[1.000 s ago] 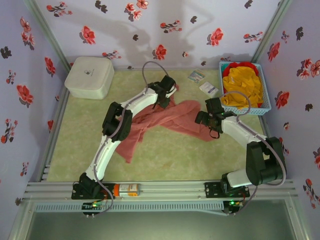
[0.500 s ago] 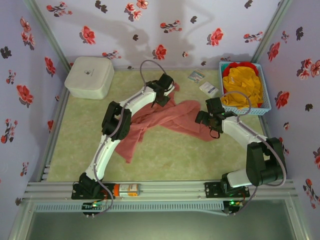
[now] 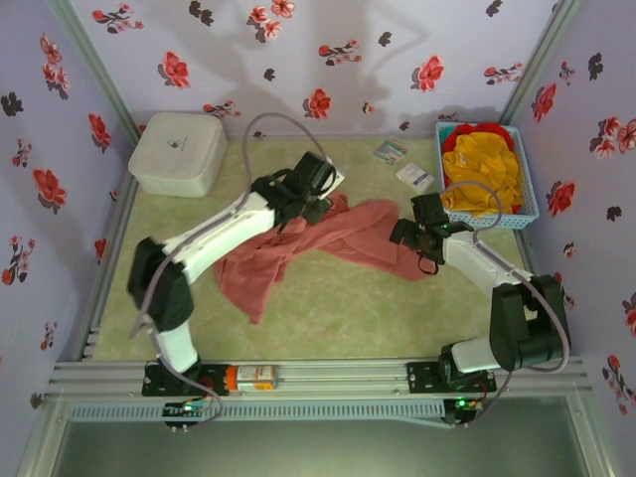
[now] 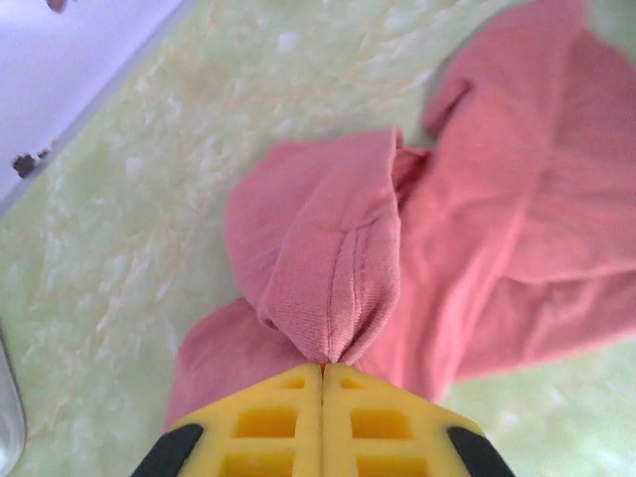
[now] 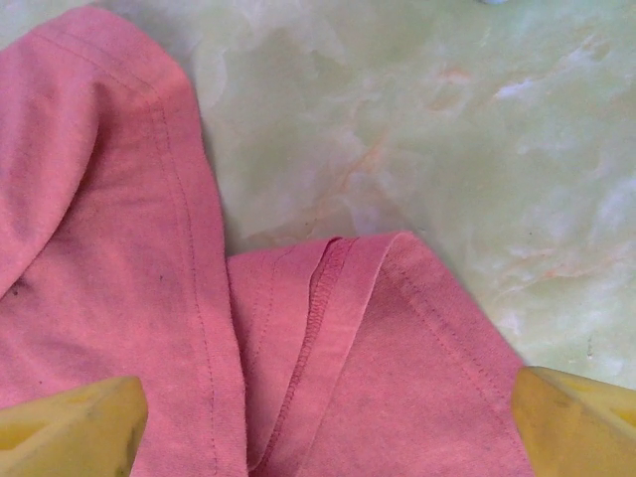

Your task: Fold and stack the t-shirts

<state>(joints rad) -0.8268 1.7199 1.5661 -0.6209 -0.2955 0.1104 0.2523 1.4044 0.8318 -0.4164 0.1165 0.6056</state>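
White box and blue basket flank pink t-shirt.

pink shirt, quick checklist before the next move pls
1. Left gripper has a hold on the pink shirt: ok, shut on a fold of cloth.
2. Right gripper has a hold: not ok, open above a hemmed edge.
3. Shirt spread flat on the table: not ok, bunched and twisted.
4. Which part of the shirt the left gripper pinches: cannot tell, a stitched seam shows but not which one.
5. Yellow shirt out of the way: ok, in the basket, apart from the pink one.
6. White box away from the cloth: ok.
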